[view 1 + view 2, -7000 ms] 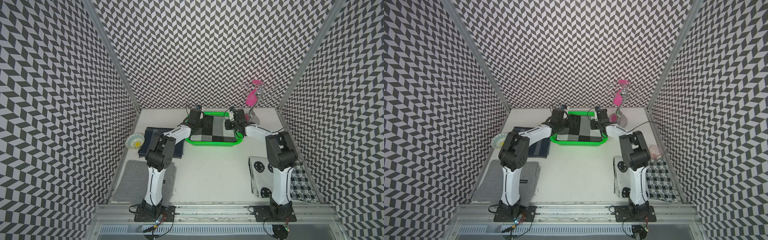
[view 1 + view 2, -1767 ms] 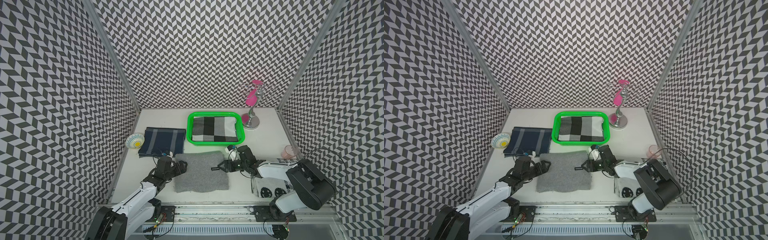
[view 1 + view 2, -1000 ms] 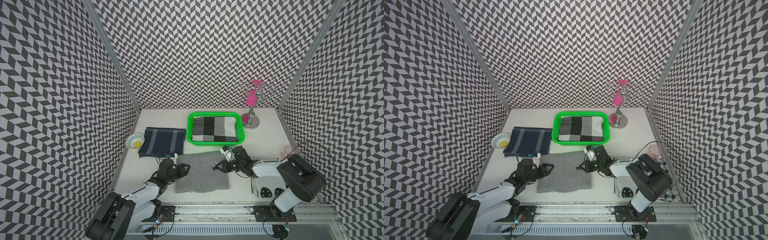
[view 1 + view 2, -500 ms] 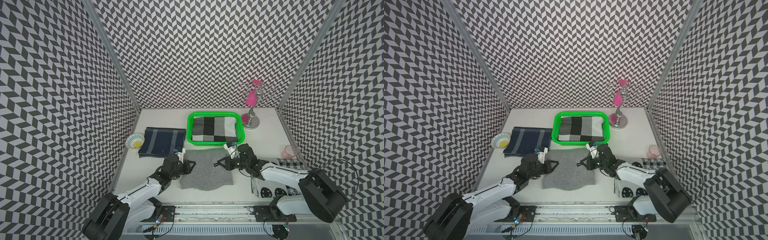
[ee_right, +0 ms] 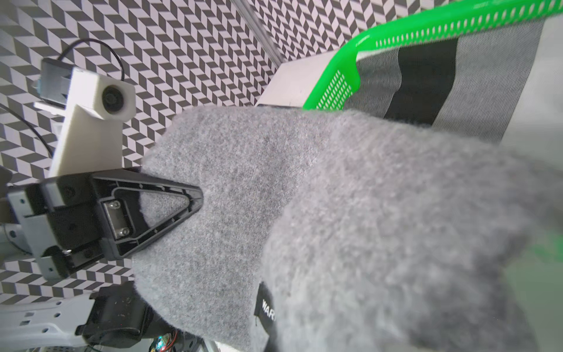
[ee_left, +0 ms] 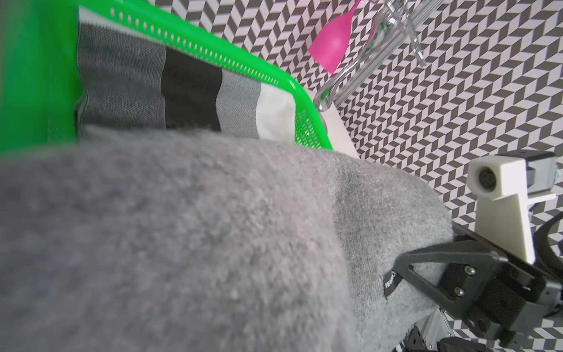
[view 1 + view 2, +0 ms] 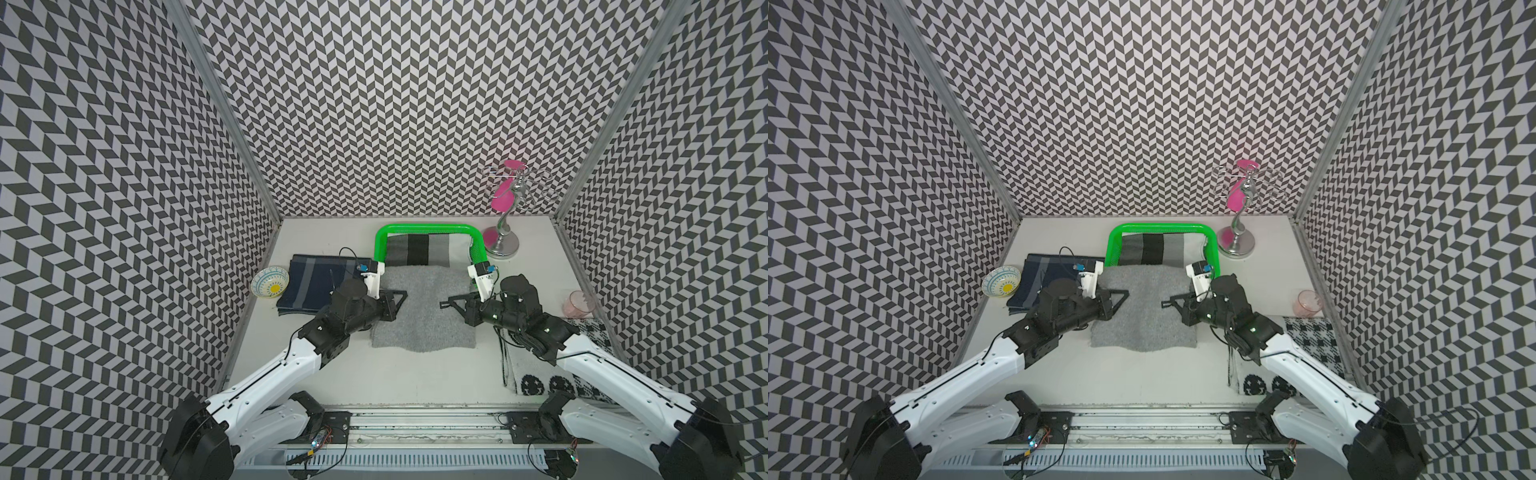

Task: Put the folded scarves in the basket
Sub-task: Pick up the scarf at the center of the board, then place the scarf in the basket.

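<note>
Grey folded scarf (image 7: 424, 320) stretched between the left end effector (image 7: 398, 296) and the right end effector (image 7: 445, 302), each clamped on one side edge. The scarf's far edge covers the near rim of the green basket (image 7: 428, 227), which holds a striped cloth (image 7: 417, 249). The rest extends over the tabletop (image 7: 415, 374).

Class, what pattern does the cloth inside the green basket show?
Cloth: broad grey, black, white bands; best in left wrist view.

Black-and-white chevron walls (image 7: 374, 104) on three sides, metal corner posts (image 7: 231, 124), pale tabletop (image 7: 415, 374), even light.
</note>
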